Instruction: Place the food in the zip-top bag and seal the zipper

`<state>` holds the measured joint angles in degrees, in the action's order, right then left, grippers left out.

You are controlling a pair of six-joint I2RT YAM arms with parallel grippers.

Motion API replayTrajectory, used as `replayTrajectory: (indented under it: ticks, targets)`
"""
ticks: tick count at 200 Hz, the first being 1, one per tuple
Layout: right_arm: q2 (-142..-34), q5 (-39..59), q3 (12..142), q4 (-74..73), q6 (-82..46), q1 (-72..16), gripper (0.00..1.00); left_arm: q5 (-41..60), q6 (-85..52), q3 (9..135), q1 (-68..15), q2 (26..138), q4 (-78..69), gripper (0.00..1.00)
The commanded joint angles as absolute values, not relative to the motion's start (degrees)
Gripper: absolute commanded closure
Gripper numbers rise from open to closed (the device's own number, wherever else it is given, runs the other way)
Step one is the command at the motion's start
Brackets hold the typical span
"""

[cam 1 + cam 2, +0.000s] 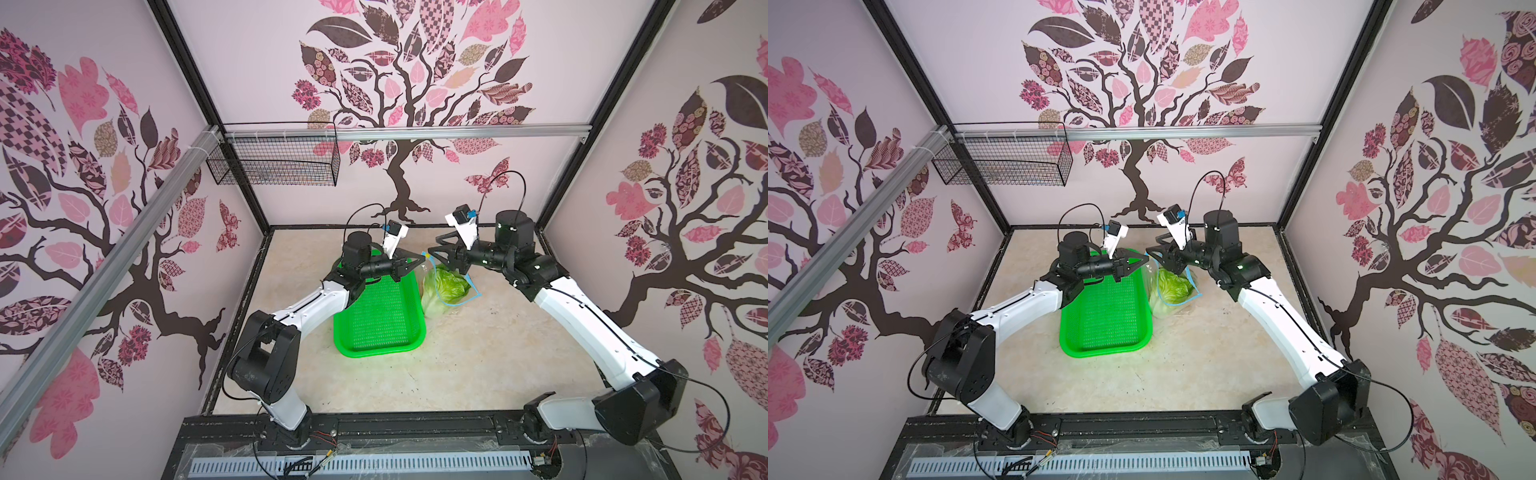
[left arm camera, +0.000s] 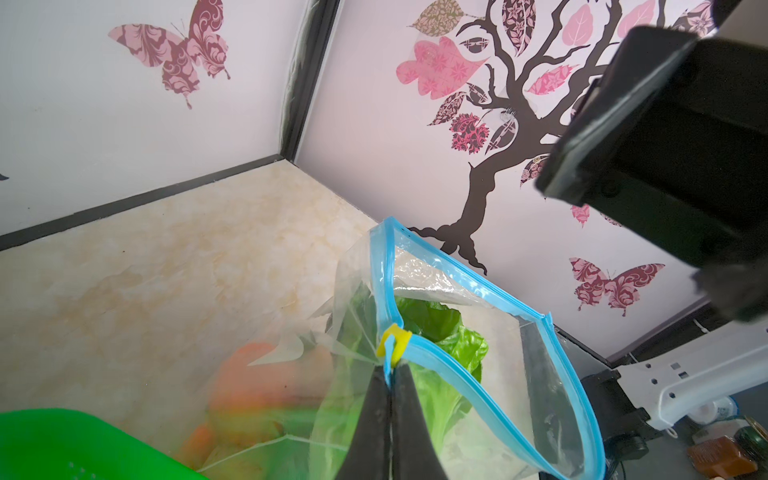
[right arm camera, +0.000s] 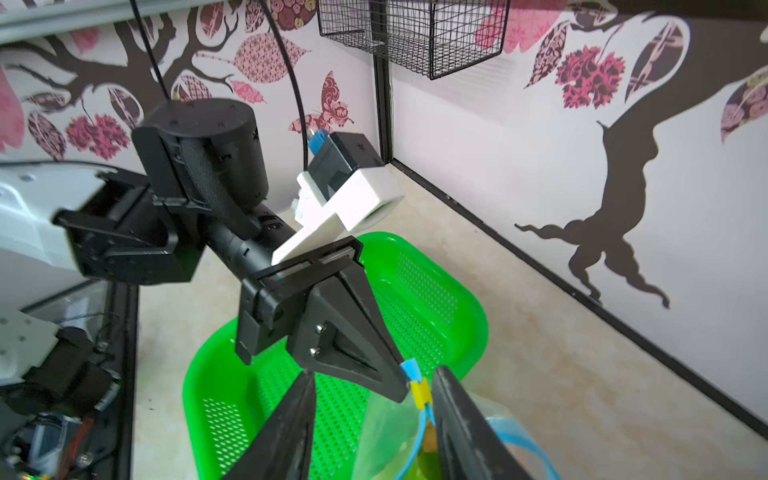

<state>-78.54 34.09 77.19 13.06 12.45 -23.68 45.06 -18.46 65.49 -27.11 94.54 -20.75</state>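
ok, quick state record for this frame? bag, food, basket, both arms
bag: clear, mouth open
zipper: unsealed, yellow tab at one end
contents: cabbage and an orange piece inside bag
basket: beside bag, no food visible
left gripper: jaws shut on zipper by the tab
right gripper: jaws apart, still above the tab

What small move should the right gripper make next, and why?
Probably lower the right gripper to the yellow slider, then close: its open jaws are still above it, the left gripper pinches the zipper beside it, and the zip-top bag mouth gapes with cabbage inside.
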Motion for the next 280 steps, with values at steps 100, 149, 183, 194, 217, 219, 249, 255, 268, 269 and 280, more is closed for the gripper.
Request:
replayTrajectory:
  ticks: [100, 149, 183, 194, 217, 219, 249, 255, 268, 269, 280]
  targets:
    - [-86.6, 36.4, 74.3, 11.7, 20.1, -23.6, 0.72, 43.3, -15.9, 63.0, -27.2, 90.5, -21.0, 1.0]
    - [-86.4, 36.4, 72.9, 10.4, 19.5, -23.6, 0.79, 42.4, -15.7, 62.4, -27.2, 89.9, -21.2, 1.0]
    - [-87.0, 36.8, 73.3, 11.4, 19.7, -23.6, 0.9, 41.5, -15.7, 62.3, -27.2, 89.5, -21.2, 1.0]
    - [-86.9, 36.8, 73.6, 11.9, 19.5, -23.6, 0.94, 40.7, -15.9, 62.3, -27.2, 89.3, -21.2, 1.0]
    - [-85.2, 36.5, 73.2, 12.1, 18.5, -23.5, 0.97, 38.4, -17.0, 62.4, -27.2, 89.3, -21.5, 1.0]
    - [-84.9, 36.3, 73.0, 11.9, 18.4, -23.5, 0.98, 38.4, -17.1, 62.4, -27.1, 89.4, -21.7, 1.0]
    - [-81.6, 33.3, 70.7, 11.2, 16.7, -23.9, 1.0, 37.2, -20.2, 62.5, -26.4, 89.5, -24.0, 1.0]
    - [-81.0, 32.5, 70.3, 11.4, 16.5, -24.1, 1.0, 37.3, -20.9, 62.5, -26.0, 89.6, -24.8, 1.0]
    - [-80.3, 30.7, 69.6, 11.7, 16.6, -24.7, 1.0, 37.4, -22.6, 62.4, -25.4, 89.7, -26.4, 1.0]
    - [-80.3, 30.6, 69.6, 11.8, 16.5, -24.8, 1.0, 37.4, -22.8, 62.4, -25.4, 89.7, -26.5, 1.0]
    - [-80.2, 29.4, 69.4, 12.6, 16.6, -25.2, 1.0, 37.8, -24.2, 62.2, -24.8, 89.8, -28.3, 1.0]
